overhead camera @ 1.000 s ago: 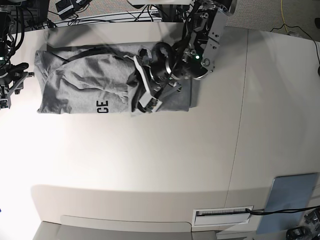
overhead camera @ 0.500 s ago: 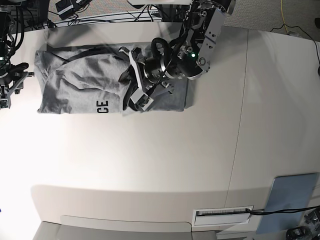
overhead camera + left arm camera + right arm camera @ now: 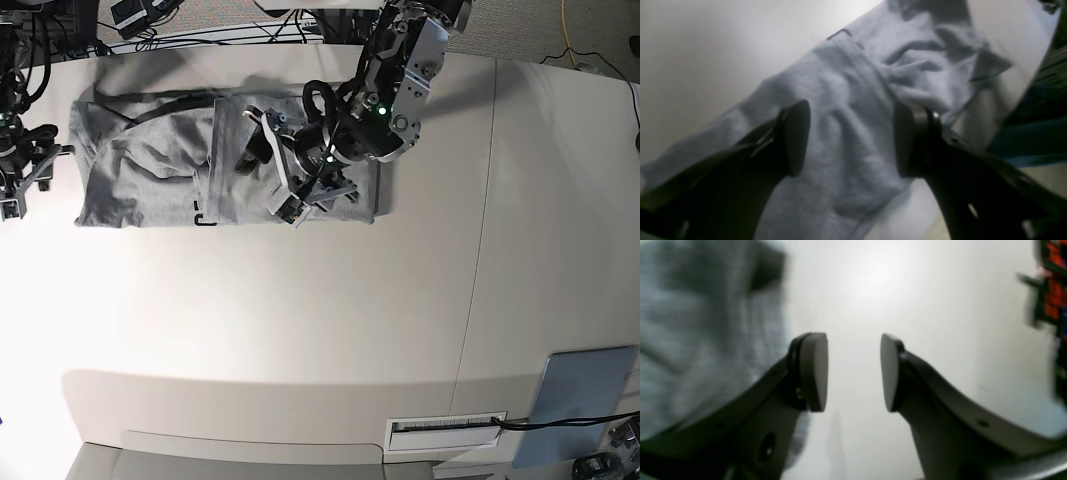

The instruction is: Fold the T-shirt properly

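The heather-grey T-shirt (image 3: 150,165) lies crumpled along the table's far left, and a flap (image 3: 235,170) is folded over its middle. Only a trace of black lettering (image 3: 204,217) shows at the flap's lower edge. My left gripper (image 3: 272,165) hovers over the flap, open. In the left wrist view its fingers (image 3: 796,136) stand wide apart over loose grey cloth (image 3: 846,110) and pinch nothing. My right gripper (image 3: 22,182) stands off the T-shirt's left edge. It is open (image 3: 853,371) over bare table, with the T-shirt (image 3: 690,323) beside its left finger.
The cream table (image 3: 300,330) has a seam (image 3: 485,200) down its right part. A blue-grey pad (image 3: 585,395) and a white slot (image 3: 445,430) sit at the near right corner. Cables (image 3: 200,38) run along the far edge.
My left gripper carried the flap leftward over the shirt, covering most of the lettering, then opened and let the cloth drop. The right arm has barely moved.
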`<action>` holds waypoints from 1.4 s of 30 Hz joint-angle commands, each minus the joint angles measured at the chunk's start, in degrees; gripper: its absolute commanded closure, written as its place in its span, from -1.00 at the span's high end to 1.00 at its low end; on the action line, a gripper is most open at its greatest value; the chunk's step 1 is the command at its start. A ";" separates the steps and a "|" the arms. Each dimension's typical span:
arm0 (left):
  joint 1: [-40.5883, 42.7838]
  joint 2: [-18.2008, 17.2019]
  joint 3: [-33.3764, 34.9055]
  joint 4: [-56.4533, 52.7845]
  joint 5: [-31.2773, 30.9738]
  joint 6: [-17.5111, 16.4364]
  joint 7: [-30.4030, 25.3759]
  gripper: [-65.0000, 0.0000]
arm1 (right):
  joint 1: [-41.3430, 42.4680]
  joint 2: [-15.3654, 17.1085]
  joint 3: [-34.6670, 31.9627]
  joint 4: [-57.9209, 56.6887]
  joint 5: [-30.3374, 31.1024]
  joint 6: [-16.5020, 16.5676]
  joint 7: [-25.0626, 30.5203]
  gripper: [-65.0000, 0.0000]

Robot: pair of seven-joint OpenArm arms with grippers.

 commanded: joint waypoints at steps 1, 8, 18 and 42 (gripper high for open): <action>-0.59 0.48 0.20 0.87 0.39 -0.42 -1.01 0.22 | 0.31 1.51 2.10 0.17 1.16 0.87 1.22 -0.21; -0.57 0.48 0.20 0.87 2.71 -0.42 -0.83 0.22 | 1.44 1.68 12.81 -13.29 21.11 18.10 -5.40 -0.21; 0.57 0.50 0.20 0.87 2.71 -0.39 -0.42 0.22 | 14.71 1.18 13.64 -35.34 33.48 24.84 -20.11 0.03; 2.58 0.66 0.20 0.87 5.29 -0.20 -0.42 0.21 | 23.98 -4.22 3.56 -35.95 25.97 24.84 -24.79 0.12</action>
